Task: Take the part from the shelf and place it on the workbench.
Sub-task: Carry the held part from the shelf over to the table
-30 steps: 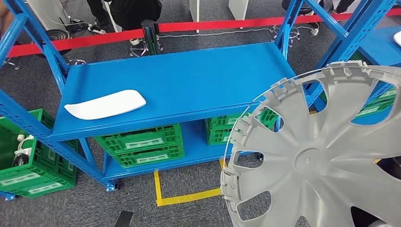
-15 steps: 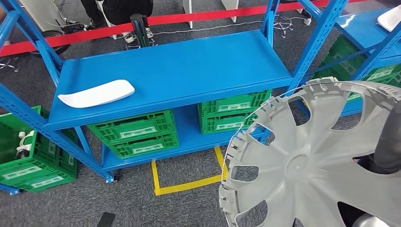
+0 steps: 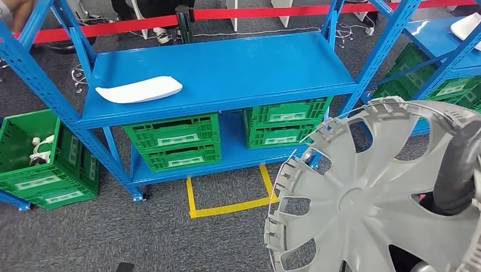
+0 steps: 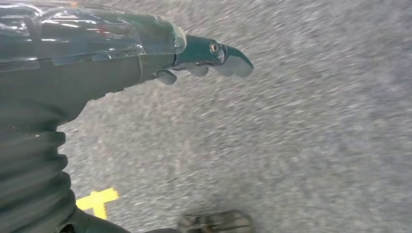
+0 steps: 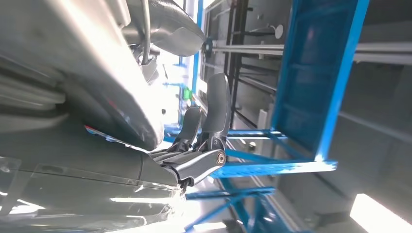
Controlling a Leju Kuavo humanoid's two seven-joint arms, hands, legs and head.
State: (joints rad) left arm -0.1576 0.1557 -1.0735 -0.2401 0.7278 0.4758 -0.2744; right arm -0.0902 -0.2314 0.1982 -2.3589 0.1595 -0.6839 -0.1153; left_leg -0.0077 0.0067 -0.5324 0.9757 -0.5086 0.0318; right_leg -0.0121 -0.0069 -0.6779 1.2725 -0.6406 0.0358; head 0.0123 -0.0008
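A large grey wheel cover (image 3: 374, 198) with spoke openings and a toothed rim fills the lower right of the head view, held up off the floor in front of the blue shelf (image 3: 227, 73). My right hand (image 5: 204, 141) grips it: in the right wrist view its dark fingers press against the cover's grey surface (image 5: 87, 58). My dark right arm (image 3: 459, 170) crosses the cover's right side. My left hand (image 4: 204, 58) hangs over the grey carpet, fingers stretched out, holding nothing.
A white curved part (image 3: 139, 89) lies on the shelf's left side. Green crates (image 3: 173, 141) sit beneath, another (image 3: 45, 164) on the floor at left. Yellow tape (image 3: 227, 207) marks the carpet. A second shelf (image 3: 442, 34) stands right, a red barrier (image 3: 113, 27) and a person's legs (image 3: 153, 8) behind.
The whole picture has shifted, so the camera has moved. The wheel cover stays at the lower right, and my dark right arm now shows further across it.
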